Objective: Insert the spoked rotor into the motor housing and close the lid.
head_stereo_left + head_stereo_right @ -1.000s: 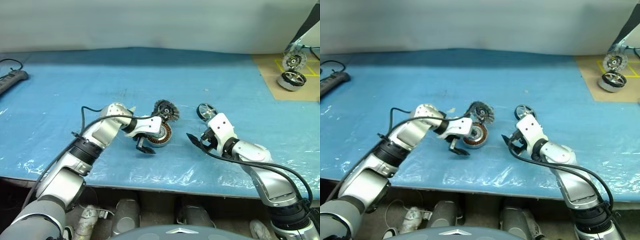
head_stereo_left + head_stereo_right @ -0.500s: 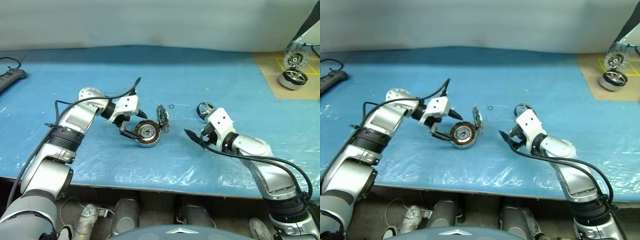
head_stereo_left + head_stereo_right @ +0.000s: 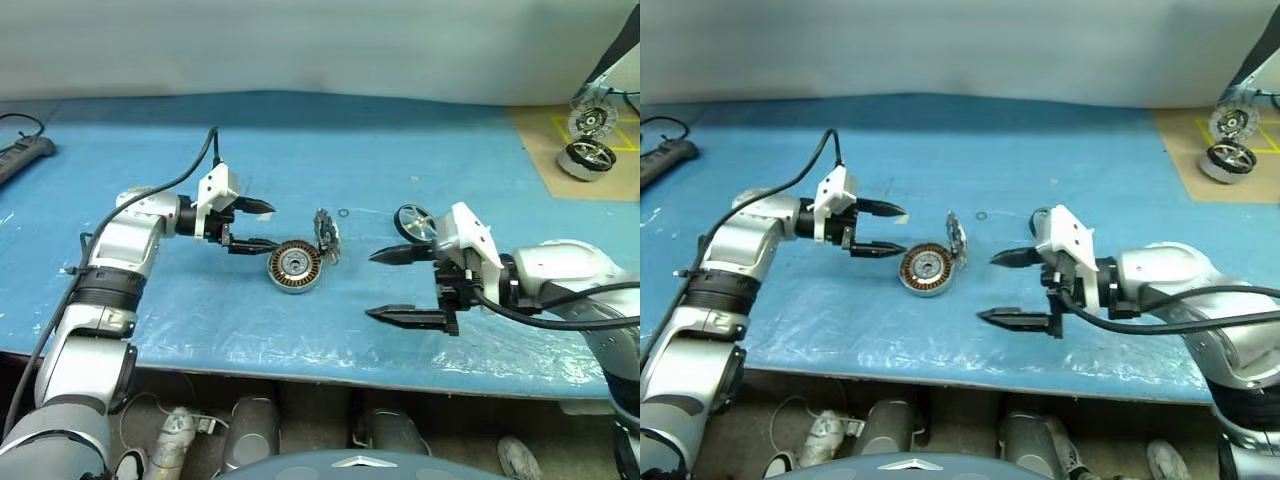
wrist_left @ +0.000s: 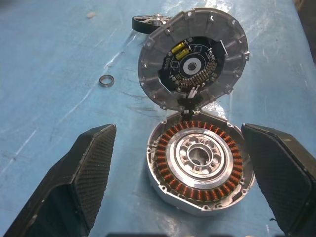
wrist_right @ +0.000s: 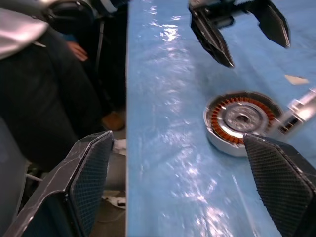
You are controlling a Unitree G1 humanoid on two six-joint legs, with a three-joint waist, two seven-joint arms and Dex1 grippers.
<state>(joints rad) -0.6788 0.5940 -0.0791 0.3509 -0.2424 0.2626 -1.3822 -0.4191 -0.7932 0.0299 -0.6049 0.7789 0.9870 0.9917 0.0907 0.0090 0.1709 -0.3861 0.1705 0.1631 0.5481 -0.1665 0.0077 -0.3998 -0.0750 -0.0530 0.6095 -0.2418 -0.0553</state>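
Note:
The motor housing (image 3: 295,267) lies flat on the blue sheet, its copper windings (image 4: 200,165) showing. Its lid (image 3: 325,238) stands upright on the hinge, with its inner face (image 4: 192,57) turned toward the housing. The spoked rotor (image 3: 413,222) lies on the sheet to the right of the lid. My left gripper (image 3: 264,227) hovers just left of the housing, open and empty, pointing right. My right gripper (image 3: 371,286) hangs open and empty above the sheet, right of the housing and in front of the rotor, pointing left.
A small loose ring (image 3: 343,212) lies behind the lid. A twin motor unit (image 3: 584,155) stands on a brown board at the far right. A power strip (image 3: 25,158) lies at the far left. The table's front edge (image 3: 300,365) runs well in front of both grippers.
My left gripper has drawn back to the left and up, off the housing. The right gripper has lifted and swung so that its fingers point left.

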